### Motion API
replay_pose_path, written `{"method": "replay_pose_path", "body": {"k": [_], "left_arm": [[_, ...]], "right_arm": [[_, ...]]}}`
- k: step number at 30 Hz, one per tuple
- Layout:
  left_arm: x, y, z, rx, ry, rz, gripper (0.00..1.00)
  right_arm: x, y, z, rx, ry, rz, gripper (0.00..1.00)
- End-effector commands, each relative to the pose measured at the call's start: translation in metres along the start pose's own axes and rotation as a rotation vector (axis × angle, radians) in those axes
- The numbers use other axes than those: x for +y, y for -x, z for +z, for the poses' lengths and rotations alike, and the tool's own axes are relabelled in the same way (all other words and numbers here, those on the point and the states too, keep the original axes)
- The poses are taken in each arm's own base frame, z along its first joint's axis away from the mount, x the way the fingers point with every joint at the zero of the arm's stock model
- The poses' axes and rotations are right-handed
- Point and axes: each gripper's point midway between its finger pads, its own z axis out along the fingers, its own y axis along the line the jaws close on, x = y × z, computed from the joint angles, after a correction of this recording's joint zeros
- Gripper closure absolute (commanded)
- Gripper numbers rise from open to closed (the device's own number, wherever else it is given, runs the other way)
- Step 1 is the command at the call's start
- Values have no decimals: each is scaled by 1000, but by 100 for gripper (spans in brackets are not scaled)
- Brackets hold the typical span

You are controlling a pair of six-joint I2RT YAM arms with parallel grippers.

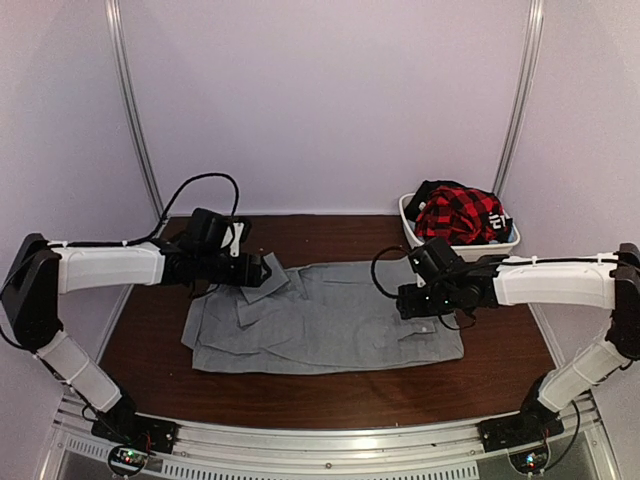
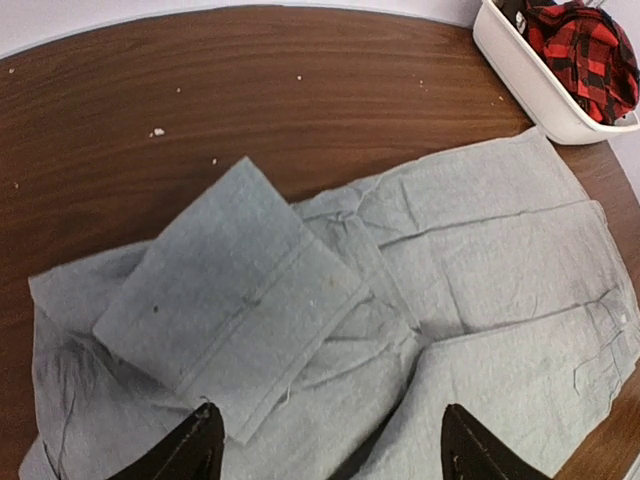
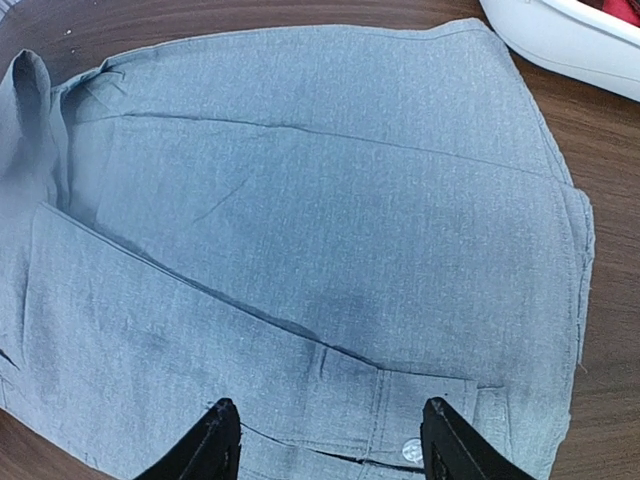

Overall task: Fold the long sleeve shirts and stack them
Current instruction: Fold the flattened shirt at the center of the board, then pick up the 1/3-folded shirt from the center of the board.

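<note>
Brown wooden table [image 1: 300, 395] carries a limp, light grey button-up shirt [image 1: 330, 325]; left gripper [image 2: 330, 445] and right gripper [image 3: 325, 440] hover open, empty. Probably best pinched at its three-o'clock edge.

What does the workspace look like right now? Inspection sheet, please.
Surface: brown wood-grain table.
Job's things: grey button-up shirt lying flat, partly folded, a sleeve end across it; red plaid garment bunched in the white bin, far right.
Clutter: white specks on the table.
Grippers: left gripper and right gripper both open above the shirt, holding nothing.
Cables: black cable arching over the left arm; black loop by the right wrist.
Surroundings: white walls, metal poles.
</note>
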Motion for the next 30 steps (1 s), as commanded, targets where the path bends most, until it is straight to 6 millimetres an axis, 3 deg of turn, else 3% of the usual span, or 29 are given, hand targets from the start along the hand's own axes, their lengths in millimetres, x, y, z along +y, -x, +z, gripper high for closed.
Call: {"method": "replay_pose_path", "body": {"k": [1, 10, 18, 21, 25, 30], "left_arm": [[4, 26, 24, 25, 51, 96, 24], [26, 57, 75, 65, 225, 158, 22], [52, 53, 115, 116, 358, 224, 22], [55, 51, 120, 127, 367, 235, 30], [55, 50, 116, 139, 372, 251, 52], [46, 65, 81, 74, 356, 238, 77]], "right_arm": [[12, 8, 6, -31, 43, -12, 37], [14, -1, 14, -17, 66, -19, 37], [18, -12, 23, 11, 94, -19, 37], [18, -18, 26, 22, 104, -9, 37], [15, -23, 27, 27, 101, -1, 38], [13, -21, 24, 19, 93, 2, 38]]}}
